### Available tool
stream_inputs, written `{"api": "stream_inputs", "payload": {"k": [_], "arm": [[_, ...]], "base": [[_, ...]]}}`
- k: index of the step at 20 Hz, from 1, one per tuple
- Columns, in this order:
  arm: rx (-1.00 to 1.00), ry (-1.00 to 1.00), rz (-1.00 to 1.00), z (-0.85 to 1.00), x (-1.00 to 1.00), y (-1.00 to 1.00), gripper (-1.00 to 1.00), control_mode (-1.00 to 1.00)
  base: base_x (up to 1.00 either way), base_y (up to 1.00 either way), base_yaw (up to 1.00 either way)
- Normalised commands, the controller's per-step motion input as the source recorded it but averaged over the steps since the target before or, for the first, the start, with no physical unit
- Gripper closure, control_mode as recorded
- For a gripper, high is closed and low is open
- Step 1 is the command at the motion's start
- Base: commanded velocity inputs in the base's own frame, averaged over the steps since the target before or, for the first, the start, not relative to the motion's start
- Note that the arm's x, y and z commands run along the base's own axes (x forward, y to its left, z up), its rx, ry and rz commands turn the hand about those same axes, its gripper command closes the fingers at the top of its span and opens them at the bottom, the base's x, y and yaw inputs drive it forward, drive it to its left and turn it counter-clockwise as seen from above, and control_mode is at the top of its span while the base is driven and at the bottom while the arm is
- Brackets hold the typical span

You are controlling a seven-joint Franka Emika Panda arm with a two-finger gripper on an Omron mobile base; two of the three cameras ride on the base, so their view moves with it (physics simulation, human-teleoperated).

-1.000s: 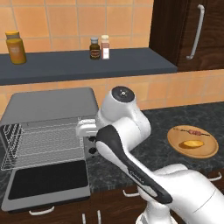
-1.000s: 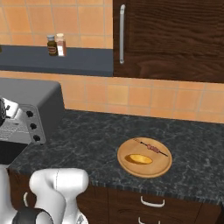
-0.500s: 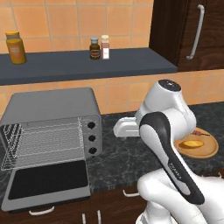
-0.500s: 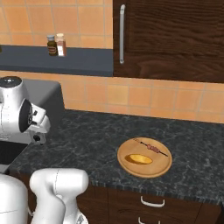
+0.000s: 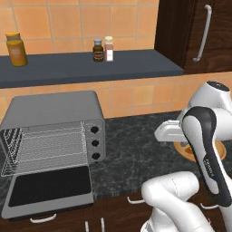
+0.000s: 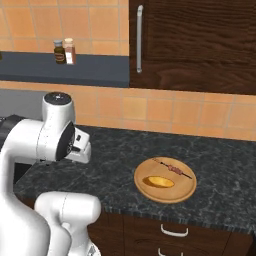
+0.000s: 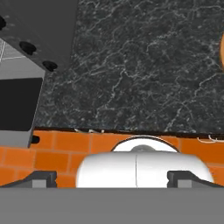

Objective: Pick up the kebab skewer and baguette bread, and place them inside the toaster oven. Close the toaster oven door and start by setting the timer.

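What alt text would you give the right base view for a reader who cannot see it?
A round wooden plate on a dark stone counter holds the baguette bread and the kebab skewer side by side, untouched. The white arm rises at left.

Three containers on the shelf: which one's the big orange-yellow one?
The jar standing alone at the shelf's far left; the two small bottles sit together further right.
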Motion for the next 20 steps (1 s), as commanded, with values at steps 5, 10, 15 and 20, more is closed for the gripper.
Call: {"api": "stream_inputs", "payload": {"k": [5,10,15,20], "arm": [[-0.03,0.0,0.0,-0.11,0.0,-1.0,-1.0,-1.0],[-0.1,0.0,0.0,-0.34,0.0,-1.0,-1.0,-1.0],[-0.11,0.0,0.0,-0.25,0.01,-0.99,-1.0,-1.0],[0.0,0.0,0.13,-0.05,0.43,-0.63,-1.0,-1.0]], "base": [[0.0,0.0,0.0],[0.0,0.0,0.0],[0.0,0.0,0.0],[0.0,0.0,0.0]]}}
